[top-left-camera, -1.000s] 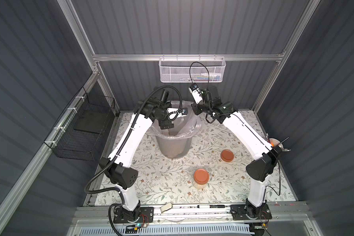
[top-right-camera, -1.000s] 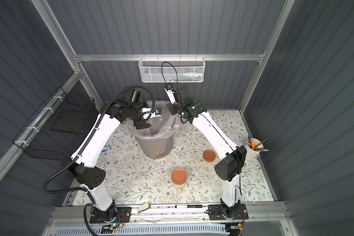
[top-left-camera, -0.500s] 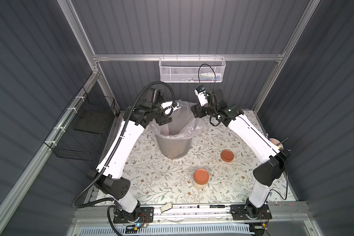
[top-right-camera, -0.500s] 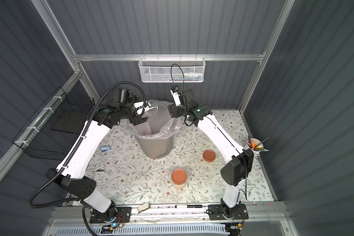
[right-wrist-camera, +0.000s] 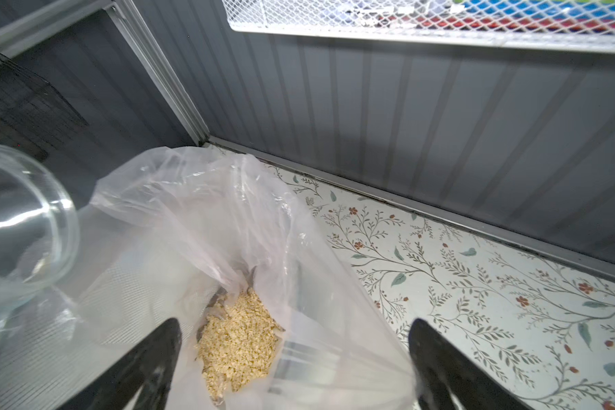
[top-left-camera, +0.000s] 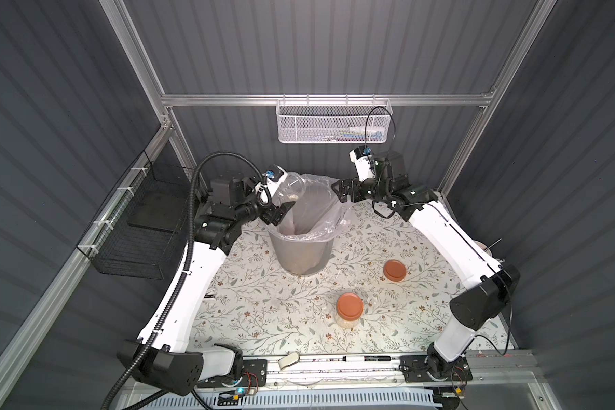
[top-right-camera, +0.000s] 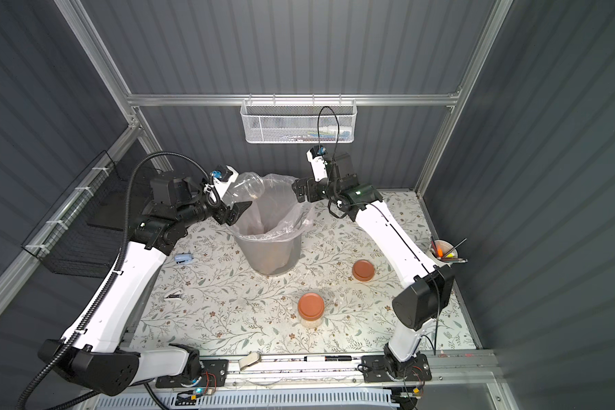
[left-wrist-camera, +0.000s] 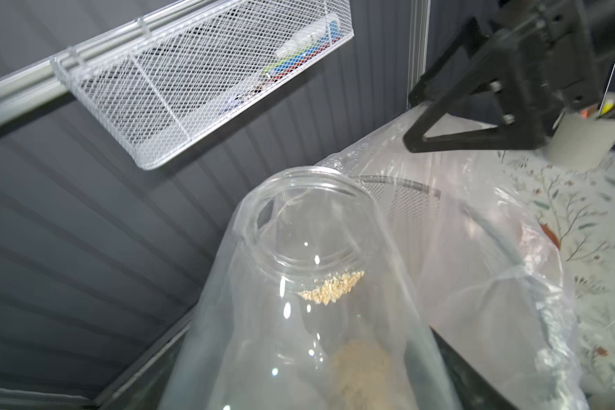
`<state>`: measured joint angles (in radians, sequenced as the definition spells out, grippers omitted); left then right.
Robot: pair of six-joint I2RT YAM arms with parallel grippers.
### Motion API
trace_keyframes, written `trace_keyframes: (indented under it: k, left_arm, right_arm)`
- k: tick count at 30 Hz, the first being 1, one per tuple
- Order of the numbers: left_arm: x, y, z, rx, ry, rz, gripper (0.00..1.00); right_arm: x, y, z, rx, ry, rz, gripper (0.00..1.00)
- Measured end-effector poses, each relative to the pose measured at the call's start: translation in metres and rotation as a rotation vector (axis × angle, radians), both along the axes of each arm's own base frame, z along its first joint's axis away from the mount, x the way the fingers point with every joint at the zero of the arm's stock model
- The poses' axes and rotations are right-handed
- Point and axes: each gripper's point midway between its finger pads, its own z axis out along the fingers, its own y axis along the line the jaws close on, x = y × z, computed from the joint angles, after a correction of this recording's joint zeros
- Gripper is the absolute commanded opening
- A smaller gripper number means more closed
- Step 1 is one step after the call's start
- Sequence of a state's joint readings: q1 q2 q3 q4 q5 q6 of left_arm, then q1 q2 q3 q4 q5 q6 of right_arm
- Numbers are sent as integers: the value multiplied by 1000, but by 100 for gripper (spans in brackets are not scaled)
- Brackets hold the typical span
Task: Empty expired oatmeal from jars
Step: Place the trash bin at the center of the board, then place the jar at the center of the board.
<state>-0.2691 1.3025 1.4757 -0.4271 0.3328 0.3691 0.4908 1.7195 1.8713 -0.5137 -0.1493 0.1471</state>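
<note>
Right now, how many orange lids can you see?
2. One orange lid is on the closed jar near the table's front. The other lies alone on the table, nearer the right arm. Another could hide behind the bin.

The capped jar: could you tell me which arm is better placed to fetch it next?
Right, probably. The right gripper is open and empty by the bin, while the left gripper holds the open jar over it; the capped jar stands nearer the right arm's base.
</note>
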Motion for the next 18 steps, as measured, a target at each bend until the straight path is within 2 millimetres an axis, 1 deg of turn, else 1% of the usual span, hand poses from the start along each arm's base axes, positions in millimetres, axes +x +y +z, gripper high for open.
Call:
trace_keyframes:
  k: [4, 7, 9, 11, 14, 16, 18]
  left_arm:
    - [11, 9, -2, -227, 60, -10, 0]
    - [14, 12, 4, -372, 89, -48, 0]
    - [14, 9, 15, -440, 87, -93, 0]
    - [9, 2, 32, -502, 69, -166, 0]
    - [-2, -5, 53, -590, 27, -288, 0]
    - [-10, -6, 64, -659, 6, -376, 0]
    - [-9, -1, 72, -731, -21, -443, 0]
  right_arm:
    - [-7, -2, 25, 67, -37, 24, 99]
    - [-9, -7, 37, 110, -54, 37, 99]
    - [-9, -10, 36, 127, -47, 40, 99]
    - [-8, -13, 30, 133, -33, 38, 99]
    - [-6, -13, 17, 138, -3, 38, 99]
    - [-8, -9, 13, 151, 14, 60, 99]
    - [-10, -5, 15, 171, 10, 81, 99]
